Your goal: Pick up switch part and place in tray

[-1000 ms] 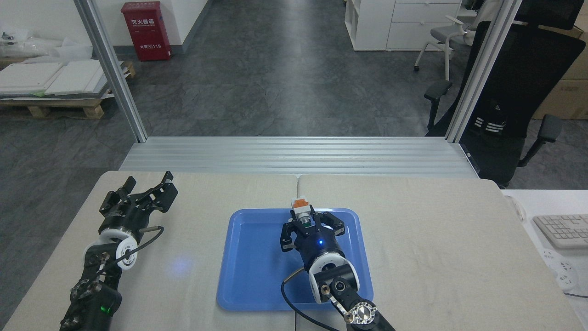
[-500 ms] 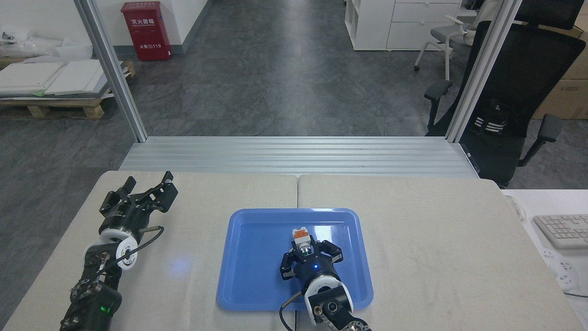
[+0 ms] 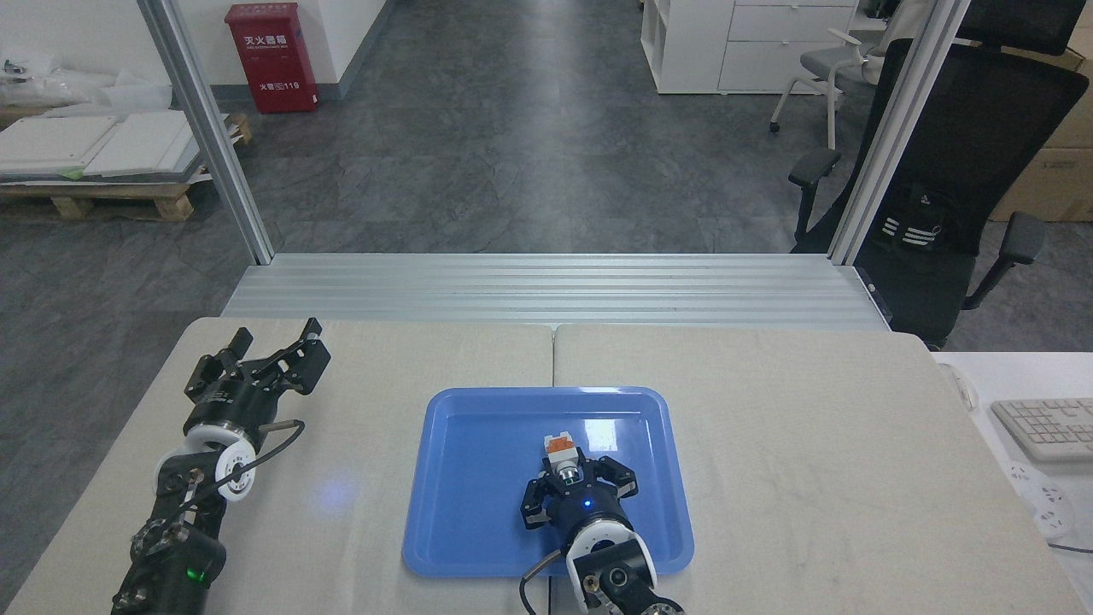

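Note:
The switch part (image 3: 559, 447) shows its orange-and-white block pointing away from me, with its silver body running back between the fingers of my right gripper (image 3: 570, 470). That gripper is opening around the switch part, low over the middle of the blue tray (image 3: 478, 461); I cannot tell whether the part touches the tray floor. The green cap is hidden by the gripper body. My left gripper (image 3: 275, 342) rests open and holds nothing on the table's left side, well away from the tray.
The tray lies on a beige cloth-covered table (image 3: 768, 410). A white keyboard (image 3: 1046, 427) sits on a side desk at the right. A metal ledge (image 3: 555, 290) runs along the table's far edge, and a black office chair (image 3: 956, 171) stands beyond it.
My right gripper has drawn back toward me with the switch part, from the tray's far rim to its middle, and has dropped lower. The left arm has not moved.

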`<control>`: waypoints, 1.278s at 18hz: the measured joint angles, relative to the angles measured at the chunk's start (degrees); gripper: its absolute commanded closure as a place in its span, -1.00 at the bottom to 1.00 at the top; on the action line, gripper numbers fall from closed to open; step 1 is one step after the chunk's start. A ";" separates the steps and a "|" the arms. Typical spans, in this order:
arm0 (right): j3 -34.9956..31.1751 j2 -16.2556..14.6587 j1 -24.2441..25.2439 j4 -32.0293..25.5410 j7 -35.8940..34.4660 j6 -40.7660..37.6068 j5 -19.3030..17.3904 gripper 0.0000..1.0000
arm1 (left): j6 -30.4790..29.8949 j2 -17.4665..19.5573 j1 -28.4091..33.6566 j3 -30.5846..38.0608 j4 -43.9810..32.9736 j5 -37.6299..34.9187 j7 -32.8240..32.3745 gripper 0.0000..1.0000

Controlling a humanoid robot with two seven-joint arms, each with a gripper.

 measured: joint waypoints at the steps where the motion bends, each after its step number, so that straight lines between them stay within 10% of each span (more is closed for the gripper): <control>1: -0.03 0.02 0.00 0.00 0.00 0.00 -0.02 -0.10 | 0.00 0.00 0.00 0.00 0.00 0.00 0.00 -1.00; 7: -0.68 -0.07 0.42 -0.06 0.04 0.13 -0.16 -0.87 | 0.00 0.00 0.00 0.00 0.00 0.01 0.00 -1.00; 16: -12.56 -0.78 -2.99 -4.63 -10.87 -2.82 -4.02 -0.94 | 0.01 0.00 0.00 0.00 0.01 0.00 -0.01 -1.00; 23: -30.78 -16.71 -4.80 -5.59 -15.41 -19.49 -14.53 -0.94 | 0.02 0.00 0.00 0.00 0.02 0.00 -0.03 -1.00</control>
